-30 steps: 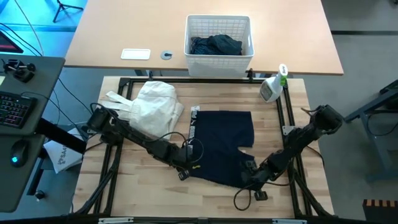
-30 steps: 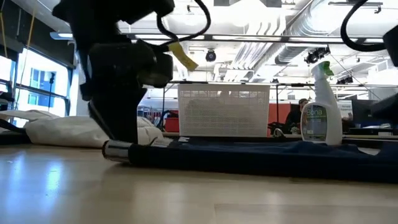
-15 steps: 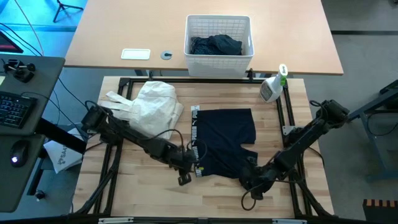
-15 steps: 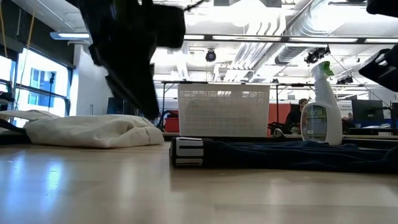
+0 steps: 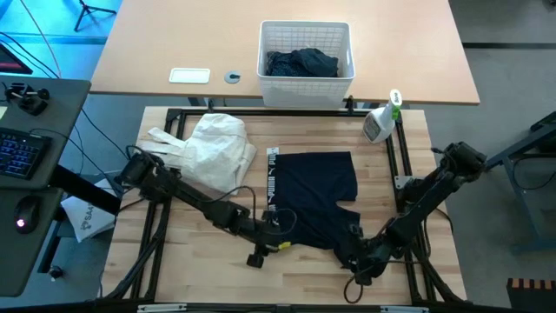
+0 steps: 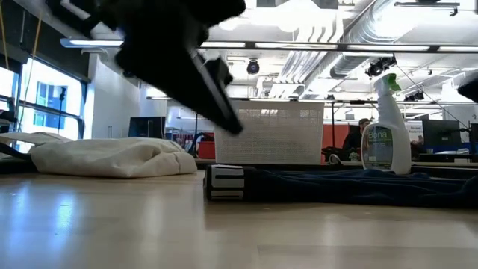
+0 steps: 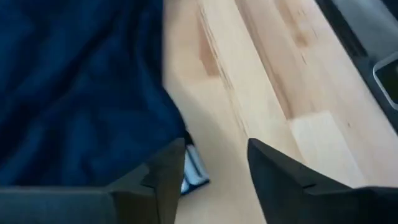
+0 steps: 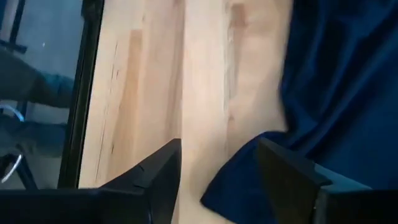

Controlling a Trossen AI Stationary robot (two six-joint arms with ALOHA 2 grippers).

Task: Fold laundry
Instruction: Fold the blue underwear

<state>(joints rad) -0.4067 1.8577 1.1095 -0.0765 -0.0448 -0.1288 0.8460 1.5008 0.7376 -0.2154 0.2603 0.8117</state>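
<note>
A pair of navy shorts (image 5: 311, 196) lies flat in the middle of the wooden table, its white-lettered waistband (image 5: 270, 178) toward the left. My left gripper (image 5: 281, 224) hovers open over the shorts' near left corner (image 7: 124, 112); bare wood shows between its fingers (image 7: 214, 168). My right gripper (image 5: 347, 244) hovers open over the near right corner, with the shorts' edge (image 8: 233, 177) lying below its fingers. A white garment (image 5: 213, 146) lies crumpled at the far left.
A white lattice basket (image 5: 306, 74) with dark clothes stands on the far desk. A spray bottle (image 5: 380, 122) stands at the table's far right. Black frame rails (image 5: 404, 174) run along the table's sides. Bare wood lies near the front edge.
Both grippers have opened, let go of the shorts' near edge and risen a little; the left one has also rolled about its own axis. The shorts' near left corner has been drawn in toward the right and now lies in line with the waistband; the far part has stayed put.
</note>
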